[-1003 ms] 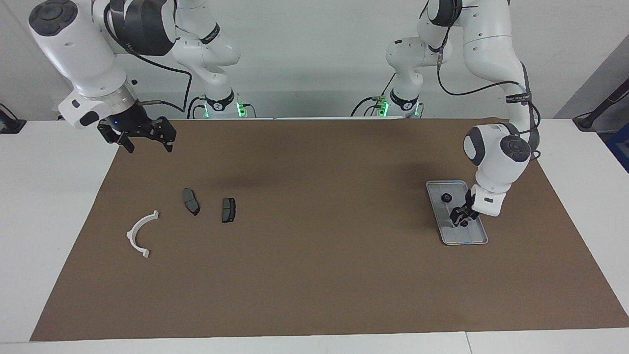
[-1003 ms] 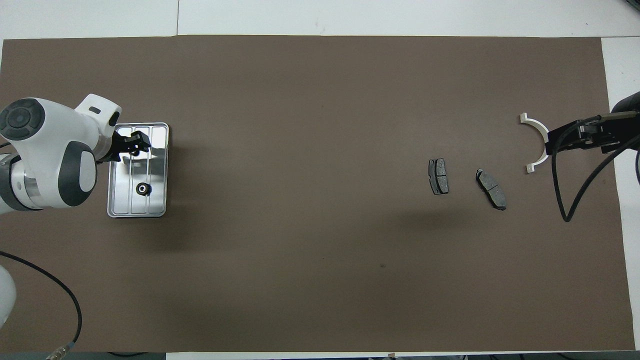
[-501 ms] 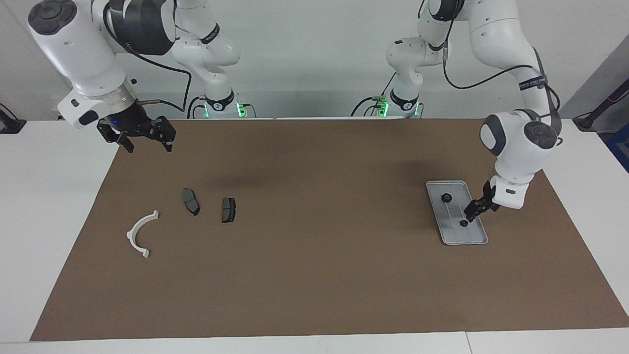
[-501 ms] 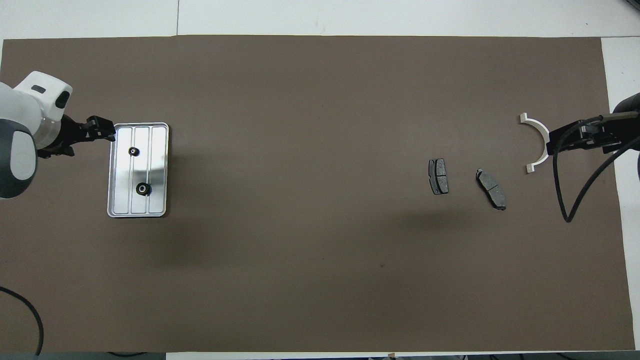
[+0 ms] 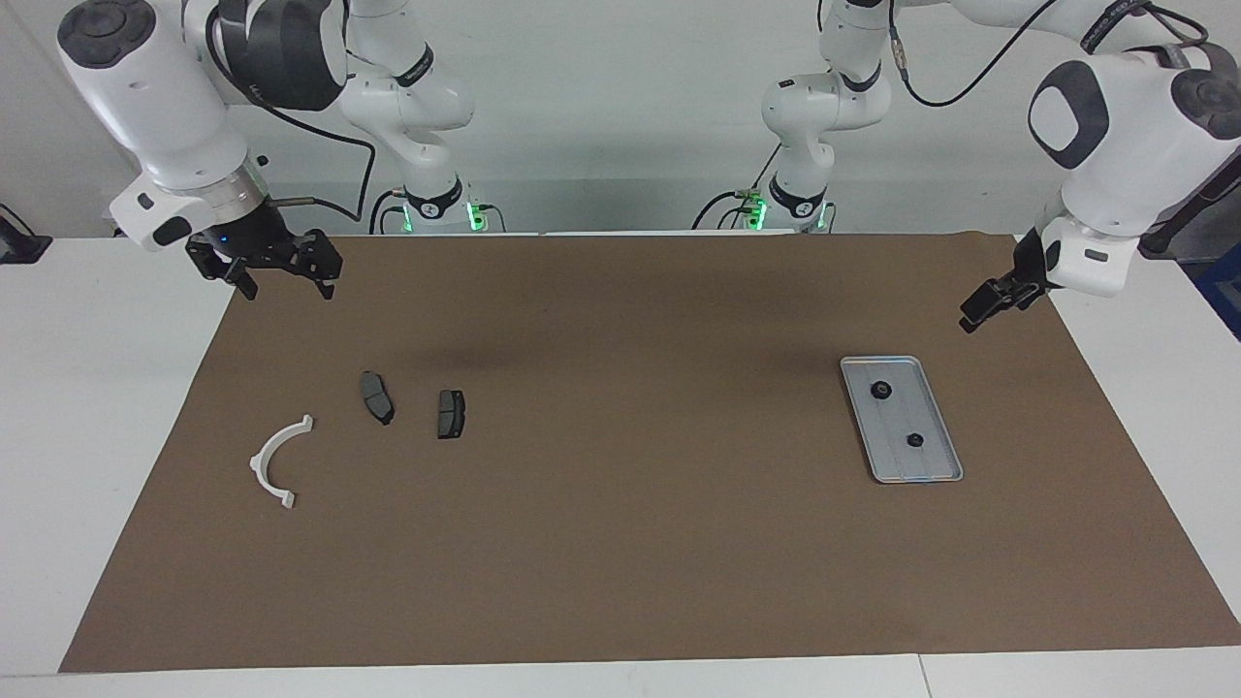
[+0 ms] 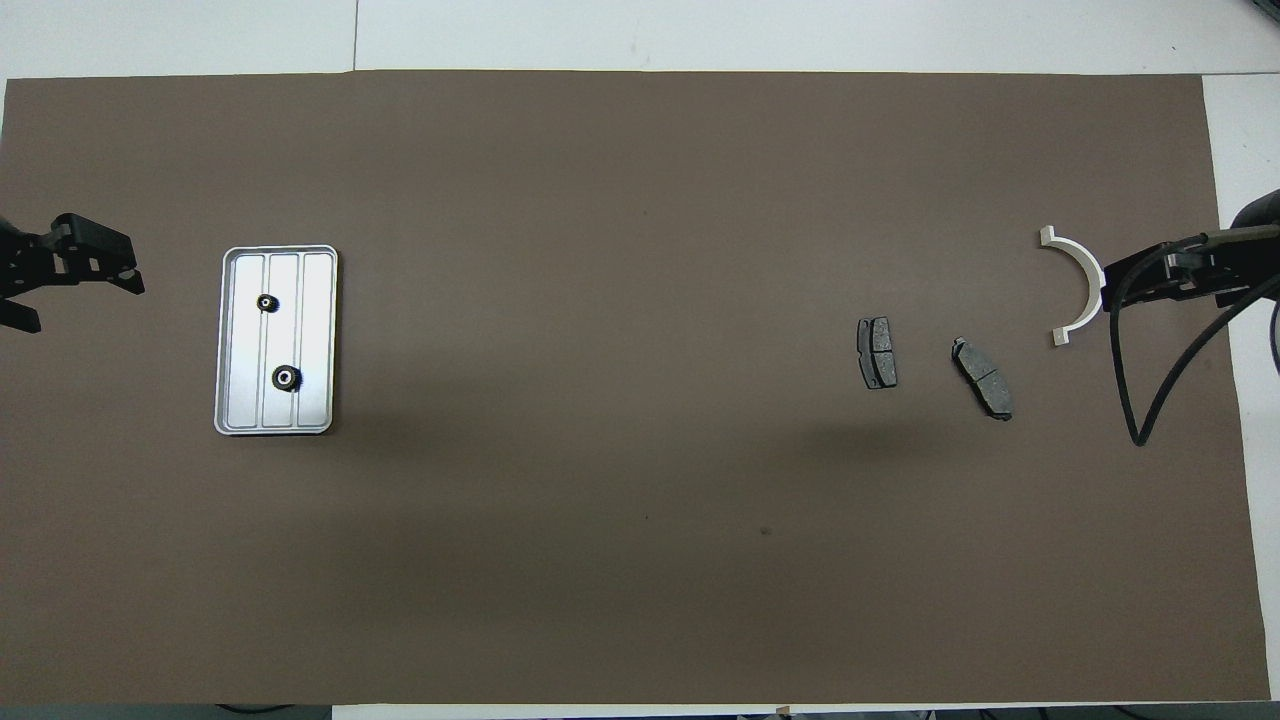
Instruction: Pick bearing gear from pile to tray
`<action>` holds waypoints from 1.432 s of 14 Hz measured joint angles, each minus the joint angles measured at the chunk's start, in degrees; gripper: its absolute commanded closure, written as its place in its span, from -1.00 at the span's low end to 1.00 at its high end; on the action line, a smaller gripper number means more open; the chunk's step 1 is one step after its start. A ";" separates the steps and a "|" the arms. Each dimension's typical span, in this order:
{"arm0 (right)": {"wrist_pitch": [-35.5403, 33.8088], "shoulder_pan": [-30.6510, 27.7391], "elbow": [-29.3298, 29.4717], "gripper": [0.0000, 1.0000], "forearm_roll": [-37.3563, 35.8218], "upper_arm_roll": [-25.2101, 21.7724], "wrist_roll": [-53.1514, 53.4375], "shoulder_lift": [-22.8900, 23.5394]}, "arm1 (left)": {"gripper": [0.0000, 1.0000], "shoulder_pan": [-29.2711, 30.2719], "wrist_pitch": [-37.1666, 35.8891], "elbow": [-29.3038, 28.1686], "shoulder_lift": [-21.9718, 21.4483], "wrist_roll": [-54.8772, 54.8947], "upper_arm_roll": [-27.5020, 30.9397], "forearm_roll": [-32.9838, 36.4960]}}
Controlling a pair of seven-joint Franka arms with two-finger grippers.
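Note:
The silver tray [image 5: 897, 460] lies on the brown mat toward the left arm's end. Two small black round gears lie in it, one nearer to the robots [image 5: 880, 391] and one farther [image 5: 913, 440]. They also show in the overhead view [image 6: 287, 377] [image 6: 266, 303] in the tray [image 6: 315, 400]. My left gripper [image 5: 974, 315] is open and empty, raised over the mat beside the tray [image 6: 88, 307]. The pile is two dark brake pads [image 5: 377, 397] [image 5: 451, 414] and a white curved bracket [image 5: 278, 460]. My right gripper [image 5: 288, 281] is open and empty, and waits up in the air over the mat's edge near the pile.
The brown mat [image 5: 620, 543] covers most of the white table. In the overhead view the right gripper [image 6: 1110, 290] and its cable overlap the bracket [image 6: 1072, 248], with the brake pads [image 6: 877, 352] [image 6: 983, 377] beside it.
My left gripper has let go of the farther gear in the tray, then risen and pulled away toward the left arm's end. The right arm has barely moved.

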 measured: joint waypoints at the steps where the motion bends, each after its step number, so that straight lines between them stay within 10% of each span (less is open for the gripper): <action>1: 0.00 0.00 -0.02 -1.00 -0.01 0.00 0.00 0.00 | -1.00 0.08 -1.17 0.35 -1.02 0.11 0.10 -0.20; 20: 0.00 -0.05 -0.16 -1.00 -0.03 0.00 0.00 -0.07 | -1.00 -2.03 -0.31 -2.52 -4.39 3.74 -0.68 -4.67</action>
